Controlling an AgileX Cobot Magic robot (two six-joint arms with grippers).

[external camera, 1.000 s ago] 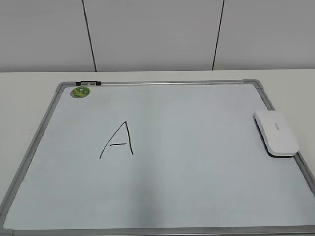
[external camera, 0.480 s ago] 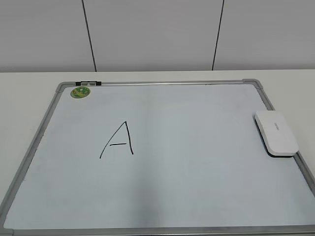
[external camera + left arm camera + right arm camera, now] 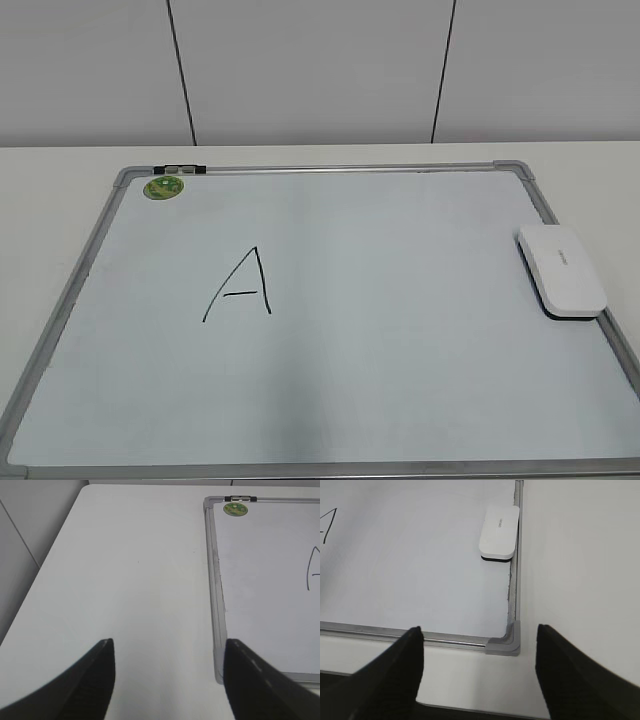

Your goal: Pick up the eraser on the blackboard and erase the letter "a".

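The white eraser (image 3: 562, 270) lies on the right edge of the blackboard (image 3: 400, 330), a white board with a grey frame. A large angular capital "A" (image 3: 240, 287) is drawn left of centre. No small lowercase "a" shows in any view. Neither gripper shows in the exterior view. My left gripper (image 3: 168, 644) is open and empty over the bare table, beside the board's near left corner (image 3: 218, 670). My right gripper (image 3: 478, 629) is open and empty at the board's near right corner (image 3: 505, 642), with the eraser (image 3: 499, 531) well ahead of it.
A round green sticker (image 3: 163, 187) and a small black clip (image 3: 178, 169) sit at the board's far left corner. White table (image 3: 60, 170) surrounds the board; a panelled wall (image 3: 320, 70) stands behind. The table's front edge (image 3: 470, 711) lies just under my right gripper.
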